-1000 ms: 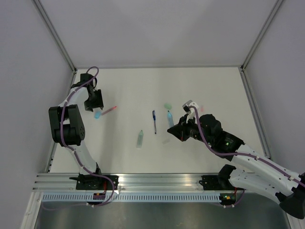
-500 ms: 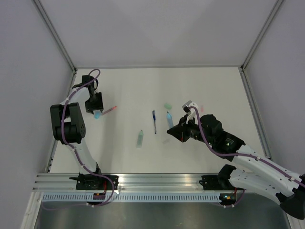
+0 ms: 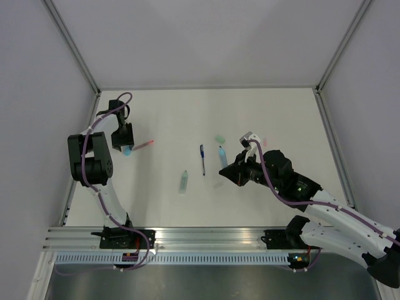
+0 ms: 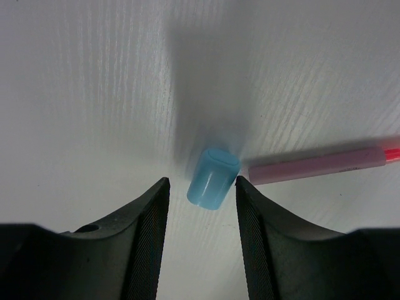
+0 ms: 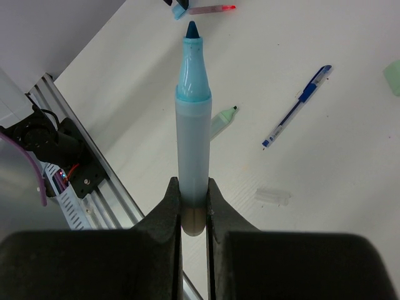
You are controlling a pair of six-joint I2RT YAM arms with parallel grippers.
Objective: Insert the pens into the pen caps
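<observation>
Your left gripper (image 4: 201,187) is spread around the blue cap (image 4: 214,176) on the table (image 3: 175,119), far left; closing off-centre could tip it or nudge the pink pen (image 4: 312,165) just beside. Your right gripper (image 5: 192,209) pinches the light blue pen (image 5: 191,112) at its base, long axis along the fingers, dark tip pointing towards that cap.

Left side tight, middle loosely scattered.
Slim gaps flanked the light blue cap (image 4: 212,178) between the spread fingers of the left gripper (image 4: 201,190); pink pen (image 4: 312,165) end sat just beside one fingertip. Blue pen (image 3: 202,159), green pen (image 3: 184,181), green cap (image 3: 220,139) lay well apart; right gripper (image 5: 194,209) clamped a light blue pen (image 5: 192,125) jutting near the blue pen.
</observation>
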